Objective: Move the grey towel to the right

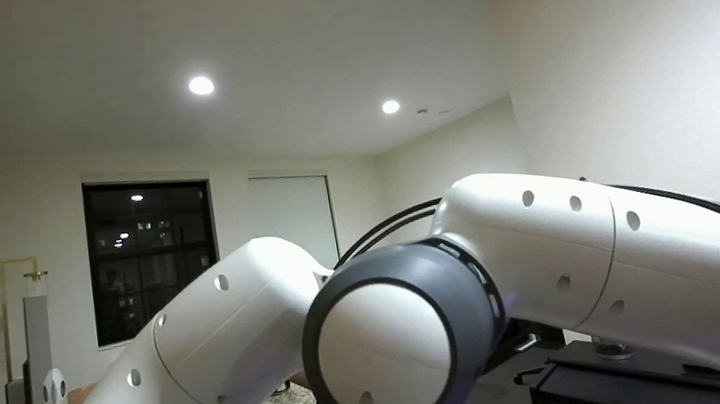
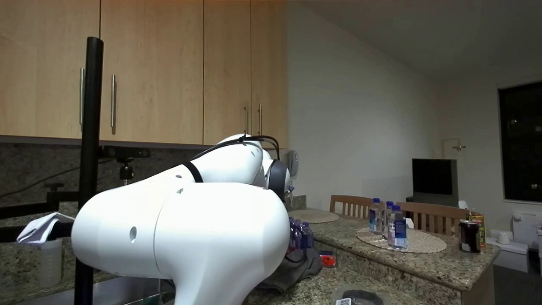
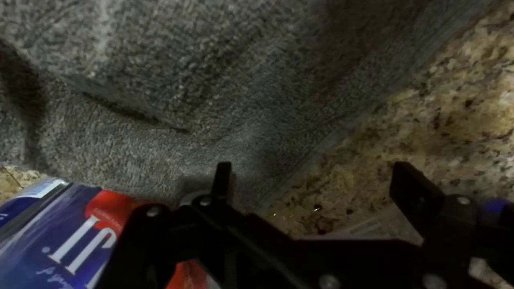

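Note:
The grey towel (image 3: pixel 192 92) lies in loose folds on the granite counter and fills the upper left of the wrist view. In an exterior view the towel (image 2: pixel 298 269) shows partly behind the white arm. My gripper (image 3: pixel 311 168) is open, its two black fingers wide apart. The left finger is over the towel's edge; the right finger is over bare granite. Whether the left finger touches the cloth I cannot tell. Nothing is held between the fingers. The gripper is not clearly visible in either exterior view, where the arm blocks much of the scene.
A blue and red package (image 3: pixel 68 241) lies beside the towel at lower left. Several bottles (image 2: pixel 302 235) stand behind the towel. A raised granite ledge holds bottles (image 2: pixel 398 228) on a round mat and a dark can (image 2: pixel 470 237). A dark round item (image 2: pixel 362 296) lies nearer the front.

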Robot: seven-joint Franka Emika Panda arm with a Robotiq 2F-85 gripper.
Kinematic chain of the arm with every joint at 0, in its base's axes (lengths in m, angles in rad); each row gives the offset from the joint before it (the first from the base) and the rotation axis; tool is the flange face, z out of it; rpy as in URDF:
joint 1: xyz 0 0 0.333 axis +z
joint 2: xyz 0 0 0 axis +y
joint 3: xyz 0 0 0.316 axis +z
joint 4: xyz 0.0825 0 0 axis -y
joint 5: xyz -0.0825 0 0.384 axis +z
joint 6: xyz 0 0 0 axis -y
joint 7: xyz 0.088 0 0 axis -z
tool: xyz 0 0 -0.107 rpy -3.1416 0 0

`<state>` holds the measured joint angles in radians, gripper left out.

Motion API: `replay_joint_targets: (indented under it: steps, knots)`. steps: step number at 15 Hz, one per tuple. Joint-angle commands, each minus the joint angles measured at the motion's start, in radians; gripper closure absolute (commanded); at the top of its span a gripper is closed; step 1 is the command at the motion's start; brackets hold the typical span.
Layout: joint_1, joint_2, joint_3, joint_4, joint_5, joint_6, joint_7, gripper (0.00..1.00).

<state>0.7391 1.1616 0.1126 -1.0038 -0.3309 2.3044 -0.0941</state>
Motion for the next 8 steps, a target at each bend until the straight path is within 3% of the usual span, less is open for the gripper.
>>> replay_joint_targets:
  steps: [1, 8]
  knots:
    - [0.0, 0.083, 0.003, 0.123, 0.024, -0.059, -0.059, 0.0]
    - [0.002, 0.182, -0.007, 0.285, 0.039, -0.186, -0.089, 0.0]
